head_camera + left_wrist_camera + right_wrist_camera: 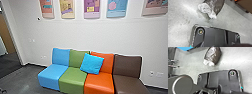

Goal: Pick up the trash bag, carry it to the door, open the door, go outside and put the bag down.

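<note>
Whether either gripper was open or closed, I couldn't tell; below both, the trash bag [214,54] lay on the floor [233,58], pale end [208,63] toward the base [224,78].

A row of four armless seats [100,79], blue, green, orange and brown, stands along the white wall [75,33] and blocks the way ahead. A blue cushion [92,63] leans over the join of green and orange. Open gray floor [26,81] leads around the blue end toward a doorway [15,47] on the left. A dark trash bag [213,55] lies on the floor in front of the robot's base [214,78], with a gap between; a gripper could reach it from above.
</note>
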Robot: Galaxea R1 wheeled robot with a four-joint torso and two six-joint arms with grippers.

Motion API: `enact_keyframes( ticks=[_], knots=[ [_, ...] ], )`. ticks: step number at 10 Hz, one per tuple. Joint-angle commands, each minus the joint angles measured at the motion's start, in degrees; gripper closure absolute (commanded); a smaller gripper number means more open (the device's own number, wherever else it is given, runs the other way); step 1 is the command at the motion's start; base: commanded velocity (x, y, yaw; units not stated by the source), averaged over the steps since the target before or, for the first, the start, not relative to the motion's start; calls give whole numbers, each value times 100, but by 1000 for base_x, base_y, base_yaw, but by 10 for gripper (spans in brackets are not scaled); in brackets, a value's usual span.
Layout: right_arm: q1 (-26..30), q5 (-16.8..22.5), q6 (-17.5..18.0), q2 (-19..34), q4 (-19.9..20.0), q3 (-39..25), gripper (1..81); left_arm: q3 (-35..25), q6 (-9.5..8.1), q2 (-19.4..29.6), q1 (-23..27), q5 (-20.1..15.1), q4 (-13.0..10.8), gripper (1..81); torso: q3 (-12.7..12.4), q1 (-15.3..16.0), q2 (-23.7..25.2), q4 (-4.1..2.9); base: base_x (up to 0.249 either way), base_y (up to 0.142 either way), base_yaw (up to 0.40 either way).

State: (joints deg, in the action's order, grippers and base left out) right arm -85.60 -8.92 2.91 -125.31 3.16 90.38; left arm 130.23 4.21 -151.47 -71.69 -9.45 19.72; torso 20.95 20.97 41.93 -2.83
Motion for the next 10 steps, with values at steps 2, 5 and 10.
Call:
enact_keyframes(
  ticks=[2,5,10],
  knots=[
    [881,303,16,547,238,-302,10,-6,-16,134,713,-681,102,10,0,494,772,0,0,0,0],
    [1532,698,16,812,440,-514,10,-24,-16,125,669,-760,198,10,0,900,1421,0,0,0,0],
    [1980,919,16,1040,607,-505,10,2,-16,11,959,-778,216,10,954,1501,2385,0,0,0,0]
  ],
)
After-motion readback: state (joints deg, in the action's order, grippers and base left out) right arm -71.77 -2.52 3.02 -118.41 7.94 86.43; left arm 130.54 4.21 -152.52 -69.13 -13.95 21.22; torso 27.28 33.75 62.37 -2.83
